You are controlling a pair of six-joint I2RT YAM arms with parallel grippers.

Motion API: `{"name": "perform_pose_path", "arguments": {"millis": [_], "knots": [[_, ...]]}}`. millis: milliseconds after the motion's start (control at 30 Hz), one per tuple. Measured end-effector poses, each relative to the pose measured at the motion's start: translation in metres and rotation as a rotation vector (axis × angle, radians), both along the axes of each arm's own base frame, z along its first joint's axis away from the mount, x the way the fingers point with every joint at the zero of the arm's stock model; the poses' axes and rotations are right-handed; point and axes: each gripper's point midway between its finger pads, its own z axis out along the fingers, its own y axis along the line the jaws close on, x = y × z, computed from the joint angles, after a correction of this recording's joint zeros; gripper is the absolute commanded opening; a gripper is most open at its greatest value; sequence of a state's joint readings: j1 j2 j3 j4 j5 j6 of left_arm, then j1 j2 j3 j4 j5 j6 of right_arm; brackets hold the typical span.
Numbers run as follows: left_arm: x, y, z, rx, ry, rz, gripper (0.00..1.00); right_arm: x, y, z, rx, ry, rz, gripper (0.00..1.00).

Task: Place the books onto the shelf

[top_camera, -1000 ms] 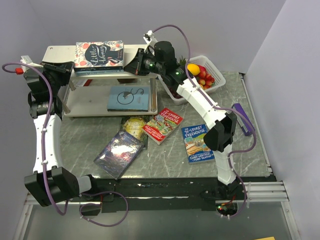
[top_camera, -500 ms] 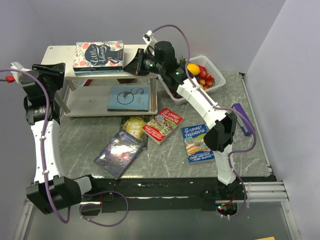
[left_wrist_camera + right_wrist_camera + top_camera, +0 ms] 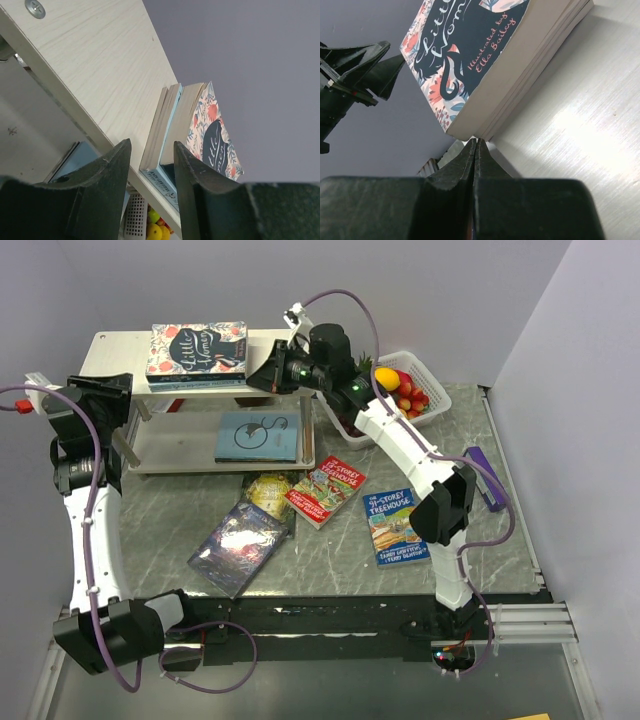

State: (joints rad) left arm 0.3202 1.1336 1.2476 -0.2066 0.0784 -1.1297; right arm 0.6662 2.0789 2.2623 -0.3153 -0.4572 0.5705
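The shelf (image 3: 115, 345) stands at the back left. On its upper board the floral "Little Women" (image 3: 198, 352) tops a small stack of books. A pale blue book (image 3: 258, 436) lies on the lower board. On the table lie a dark galaxy book (image 3: 240, 545), a green-gold book (image 3: 268, 490), a red Treehouse (image 3: 326, 490) and a blue Treehouse (image 3: 396, 525). My left gripper (image 3: 152, 145) is open and empty at the shelf's left end, facing the stack (image 3: 167, 130). My right gripper (image 3: 476, 141) is shut, its tips at the stack's right corner under "Little Women" (image 3: 465, 45).
A white basket (image 3: 425, 380) of fruit stands right of the shelf, just behind the right arm. A small purple box (image 3: 484, 478) lies at the table's right side. Purple walls close in behind and on both sides.
My left gripper has opened and drawn back leftward from the shelf's end. The right gripper has stayed shut against the stack.
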Motion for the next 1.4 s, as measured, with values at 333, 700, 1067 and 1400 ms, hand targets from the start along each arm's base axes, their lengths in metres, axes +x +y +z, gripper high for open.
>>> {"name": "perform_pose_path", "arguments": {"millis": [333,700,1067,1400], "knots": [[-0.007,0.003,-0.007,-0.001,0.008,0.027,0.45,-0.008,-0.026,-0.006,-0.032,0.065,-0.102,0.0],[-0.015,0.004,-0.019,-0.018,0.021,0.051,0.43,0.002,-0.04,-0.003,-0.019,0.018,-0.201,0.0],[-0.014,-0.001,-0.019,-0.019,0.02,0.039,0.42,0.0,-0.059,0.094,0.033,-0.191,-0.263,0.0],[-0.012,0.001,-0.014,-0.013,0.021,0.046,0.43,0.031,-0.042,0.036,-0.086,-0.143,-0.268,0.0]]}}
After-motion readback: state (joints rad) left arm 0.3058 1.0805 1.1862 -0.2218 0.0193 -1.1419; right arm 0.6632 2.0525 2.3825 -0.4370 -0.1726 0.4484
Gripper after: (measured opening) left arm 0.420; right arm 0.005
